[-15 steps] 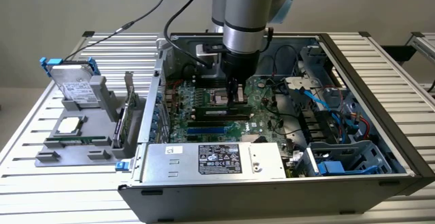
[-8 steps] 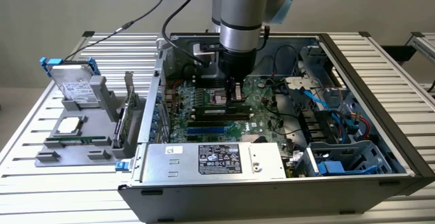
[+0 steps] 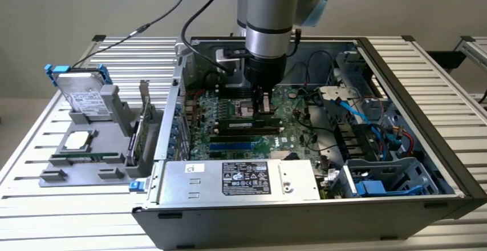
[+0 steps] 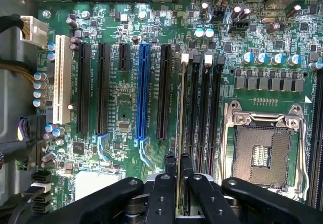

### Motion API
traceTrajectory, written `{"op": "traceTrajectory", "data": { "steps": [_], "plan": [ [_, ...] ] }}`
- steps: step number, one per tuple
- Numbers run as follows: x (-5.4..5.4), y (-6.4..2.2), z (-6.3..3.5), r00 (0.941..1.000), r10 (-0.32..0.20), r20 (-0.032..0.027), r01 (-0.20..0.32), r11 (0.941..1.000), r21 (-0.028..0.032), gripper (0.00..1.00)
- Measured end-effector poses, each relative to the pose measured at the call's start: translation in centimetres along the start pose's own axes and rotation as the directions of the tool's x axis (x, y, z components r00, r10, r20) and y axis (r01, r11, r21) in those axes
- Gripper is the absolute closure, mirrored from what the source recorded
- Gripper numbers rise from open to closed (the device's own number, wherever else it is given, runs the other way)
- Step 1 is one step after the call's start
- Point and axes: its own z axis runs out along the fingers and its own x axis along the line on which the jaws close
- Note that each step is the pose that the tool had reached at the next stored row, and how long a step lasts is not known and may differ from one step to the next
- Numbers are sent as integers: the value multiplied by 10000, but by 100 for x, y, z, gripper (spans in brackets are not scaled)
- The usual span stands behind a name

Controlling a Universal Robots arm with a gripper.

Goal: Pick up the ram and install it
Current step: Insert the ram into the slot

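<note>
Ram (image 4: 179, 113), thin flat stick, pinched by black pincer (image 4: 177, 169)

The computer case (image 3: 450, 168) lies on the table (image 3: 42, 225); a holder (image 3: 84, 161) with a hard drive (image 3: 80, 94) stands beside it, toward the exterior view's left edge. The power supply (image 3: 243, 179) lines the case's near edge, the motherboard (image 3: 228, 144) behind. The gripper (image 4: 177, 157) holds the ram (image 4: 179, 108) at the memory slots (image 4: 203, 113).

We found the arm (image 3: 268, 11) hanging straight down from above, its wrist upright and the gripper (image 3: 263, 107) pointing downward at its end. Its two dark fingers (image 4: 170, 164) stood almost together, pinched from either side on the ram (image 4: 180, 113), held edge-on.
</note>
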Motion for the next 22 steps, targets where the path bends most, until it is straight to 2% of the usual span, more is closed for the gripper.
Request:
{"op": "traceTrajectory", "data": {
  "steps": [5,13,22],
  "plan": [
    [-20,-1,17,10000,6,-18,-6,10000,46,85],
    [-28,3,27,10000,5,-29,-5,10000,45,85],
    [-30,2,42,10000,-5,-23,5,10000,-59,85]
  ]
}}
